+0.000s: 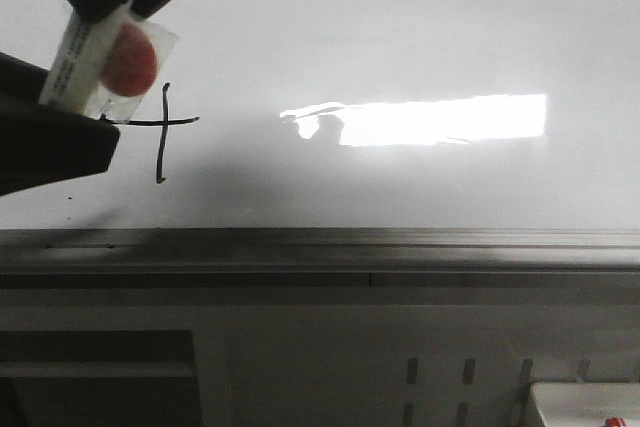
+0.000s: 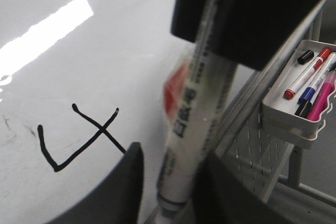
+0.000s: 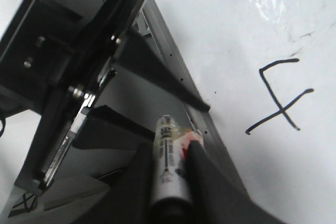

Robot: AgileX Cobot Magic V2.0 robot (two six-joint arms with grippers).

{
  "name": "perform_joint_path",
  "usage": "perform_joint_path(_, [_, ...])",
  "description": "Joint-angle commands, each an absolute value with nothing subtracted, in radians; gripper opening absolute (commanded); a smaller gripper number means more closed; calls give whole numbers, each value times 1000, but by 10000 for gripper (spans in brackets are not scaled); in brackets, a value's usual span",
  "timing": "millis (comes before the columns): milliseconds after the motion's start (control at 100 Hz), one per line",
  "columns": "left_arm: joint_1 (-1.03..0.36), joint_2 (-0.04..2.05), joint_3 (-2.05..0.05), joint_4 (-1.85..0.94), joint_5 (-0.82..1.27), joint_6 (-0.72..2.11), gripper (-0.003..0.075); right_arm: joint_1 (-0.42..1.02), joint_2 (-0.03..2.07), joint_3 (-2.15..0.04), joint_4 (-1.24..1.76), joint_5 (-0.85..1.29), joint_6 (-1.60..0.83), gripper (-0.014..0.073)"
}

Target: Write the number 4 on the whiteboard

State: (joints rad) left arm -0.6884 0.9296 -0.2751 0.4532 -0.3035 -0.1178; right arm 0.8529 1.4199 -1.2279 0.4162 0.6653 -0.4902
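The black number 4 [image 1: 163, 132] is drawn on the left part of the whiteboard [image 1: 400, 27]; its left side is hidden in the front view. It shows whole in the right wrist view [image 3: 281, 98]. A white marker [image 1: 85, 57] with a red sticker hangs just over the 4. My right gripper [image 3: 169, 148] is shut on the marker [image 3: 168, 166]. My left gripper [image 2: 173, 153] stands around the same marker [image 2: 194, 114], with a gap showing between one finger and the barrel.
The board's grey metal edge strip [image 1: 320, 247] runs along the near side, with a perforated panel [image 1: 460, 377] below it. A white tray [image 2: 294, 124] holding several coloured pens hangs on that panel, at the front view's lower right [image 1: 580, 397].
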Motion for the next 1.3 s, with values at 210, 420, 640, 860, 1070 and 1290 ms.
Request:
perform_joint_path(210, [-684, 926, -304, 440, -380, -119, -20, 853, 1379, -1262, 423, 669, -503, -7])
perform_joint_path(420, [-684, 926, -304, 198, -343, -202, -20, 827, 1375, -1284, 423, 660, -503, 512])
perform_joint_path(640, [-680, 935, -334, -232, -222, -204, -20, 790, 1311, -1296, 423, 677, -503, 491])
perform_joint_path(860, [-566, 1004, -396, -320, -87, -204, -20, 790, 1271, -1296, 423, 677, -501, 469])
perform_joint_path(1070, [-509, 1018, -404, -319, -65, -204, -20, 790, 1267, -1296, 423, 683, -499, 469])
perform_joint_path(1290, [-509, 1018, -404, -311, -69, -202, 32, 790, 1267, -1296, 423, 683, -499, 469])
